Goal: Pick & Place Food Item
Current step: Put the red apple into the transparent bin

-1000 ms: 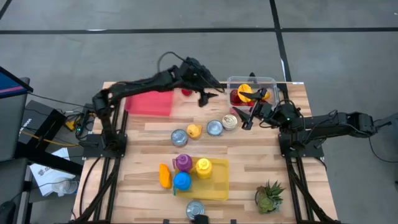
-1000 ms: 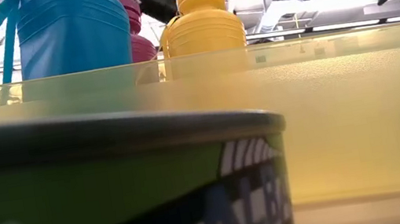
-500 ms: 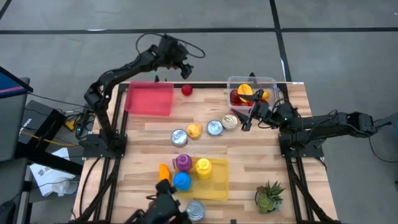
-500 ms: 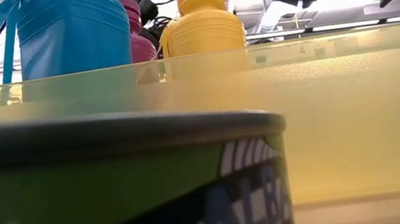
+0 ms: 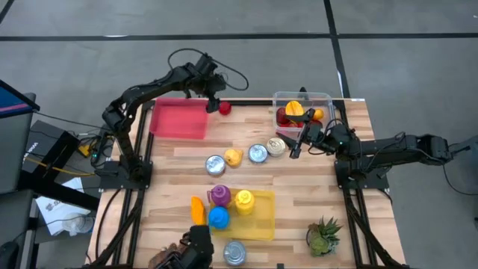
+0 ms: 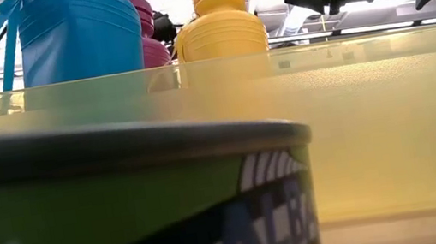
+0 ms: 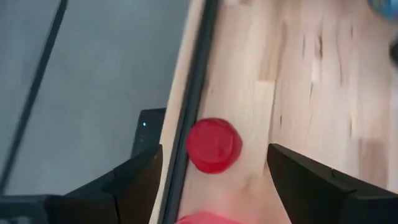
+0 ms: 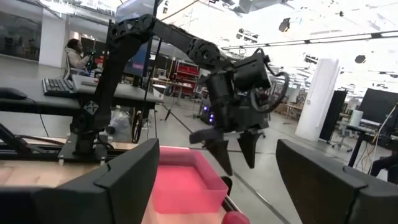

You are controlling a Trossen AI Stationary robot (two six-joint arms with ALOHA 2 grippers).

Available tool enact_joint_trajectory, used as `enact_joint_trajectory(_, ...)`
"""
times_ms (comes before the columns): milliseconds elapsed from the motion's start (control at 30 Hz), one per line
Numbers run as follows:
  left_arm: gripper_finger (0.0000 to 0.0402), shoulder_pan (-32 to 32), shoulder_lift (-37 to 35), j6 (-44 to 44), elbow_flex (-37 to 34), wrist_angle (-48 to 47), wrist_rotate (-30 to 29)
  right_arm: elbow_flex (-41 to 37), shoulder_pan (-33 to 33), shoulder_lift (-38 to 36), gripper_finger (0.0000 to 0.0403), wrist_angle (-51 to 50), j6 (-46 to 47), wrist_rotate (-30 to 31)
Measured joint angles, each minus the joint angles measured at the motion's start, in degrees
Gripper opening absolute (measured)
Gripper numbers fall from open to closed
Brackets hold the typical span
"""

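Observation:
A small red round food item (image 5: 224, 108) lies on the bare wood near the table's far edge, just right of a red tray (image 5: 179, 121). My left gripper (image 5: 215, 102) hangs open above it. In the left wrist view the item (image 7: 213, 145) shows between the two fingers, which stand apart from it. My right gripper (image 5: 298, 141) is open and waits near a clear bin (image 5: 323, 99) of yellow, orange and red food pieces. The right wrist view, between that gripper's own fingers (image 8: 217, 149), shows the left gripper over the tray (image 8: 186, 177).
Three tins (image 5: 258, 153) and a yellow food piece (image 5: 233, 157) stand mid-table. A yellow tray (image 5: 261, 217) holds coloured bottles (image 5: 219, 217). Another tin (image 5: 234, 252) and a potted plant (image 5: 323, 236) sit by the near edge. A dark shape (image 5: 196, 246) shows beside that tin.
My left gripper swung from right of the red item up and out past the far edge, then came back down toward the item. The red item stayed where it was. A dark shape came into view at the near edge beside the tin.

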Motion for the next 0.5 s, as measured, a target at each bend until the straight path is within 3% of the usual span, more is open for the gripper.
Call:
enact_joint_trajectory(167,0.0282,0.00,-0.02,12.76,-3.40,0.72,-0.27,0.00,0.00,-0.02,0.0312,-1.33,0.53,0.00)
enact_joint_trajectory(400,0.0282,1.15,-0.02,17.96,-6.85,3.00,-0.23,0.00,0.00,0.00,0.0312,-2.52,0.62,-0.22)
enact_joint_trajectory(500,0.0282,1.38,-0.02,19.25,-7.48,4.50,2.37,0.00,0.00,0.00,0.0312,-3.07,0.62,-0.24)
